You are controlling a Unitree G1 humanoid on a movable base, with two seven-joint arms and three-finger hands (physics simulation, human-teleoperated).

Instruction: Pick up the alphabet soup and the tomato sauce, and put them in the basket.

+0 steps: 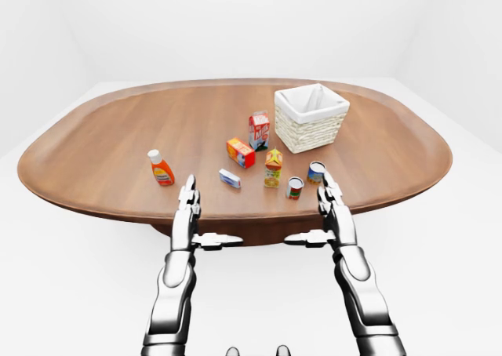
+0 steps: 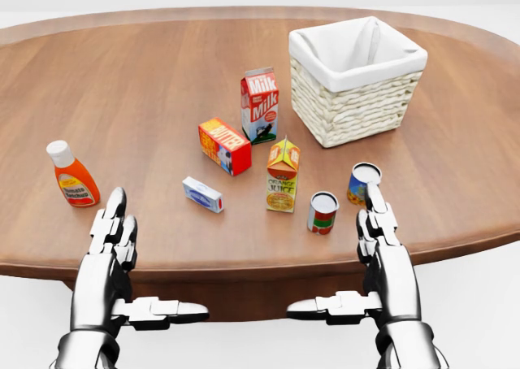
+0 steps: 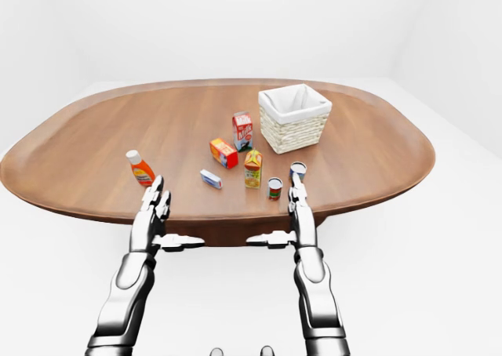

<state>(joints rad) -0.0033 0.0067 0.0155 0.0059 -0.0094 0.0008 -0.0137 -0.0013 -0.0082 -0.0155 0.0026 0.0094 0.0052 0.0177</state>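
Both cans stand upright on the wooden surface (image 2: 146, 84), on the side of the orange juice carton (image 2: 282, 175) that is toward the right edge of the head view. The can with the red label (image 2: 322, 213), which I take to be the tomato sauce, is just beside the carton. The can with the blue and yellow label (image 2: 362, 184), probably the alphabet soup, is a little further from the carton, right and slightly up from it in the view; I cannot read either label with certainty. The right hand (image 2: 382, 251) is open and holds nothing, with its fingers stretched flat and its thumb pointing inward, and its fingertips (image 2: 374, 197) are still well short of the blue and yellow can, which lies straight ahead of them. The left hand (image 2: 110, 255) is also open and empty, and it is well apart from the carton, on the carton's other side, near the orange bottle (image 2: 72, 175). So the right hand is clearly the nearer one for both cans. The long axis of each can is vertical, so I judge that a grasp from the side suits best. The basket (image 2: 357, 88) stands beyond the carton, up and to the right of it in the head view, with its white lining open and nothing visible inside. Neither can is lifted yet.
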